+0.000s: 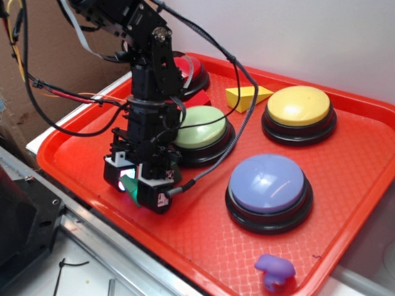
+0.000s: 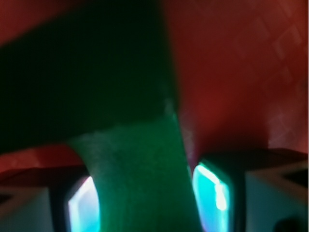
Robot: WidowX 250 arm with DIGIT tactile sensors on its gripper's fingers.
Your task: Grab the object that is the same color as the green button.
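My gripper point(image 1: 131, 185) hangs low over the near left part of the red tray point(image 1: 345, 203), pointing down. Its fingers are closed on the small dark green piece point(image 1: 129, 183), which sits between the glowing pads. In the wrist view the green piece point(image 2: 140, 179) fills the gap between the two lit pads point(image 2: 215, 193), very close and blurred, with a dark upper part. Whether the piece rests on the tray or is lifted I cannot tell. The pale green domed button point(image 1: 200, 127) on its black base stands just behind and right of the gripper.
On the tray stand a yellow button point(image 1: 299, 108), a lavender-blue button point(image 1: 267, 184) and a red button point(image 1: 192, 69) behind the arm. A yellow wedge point(image 1: 247, 97) lies at the back. A purple blob toy point(image 1: 276, 269) lies near the front rim. A cable point(image 1: 234, 132) drapes over the green button.
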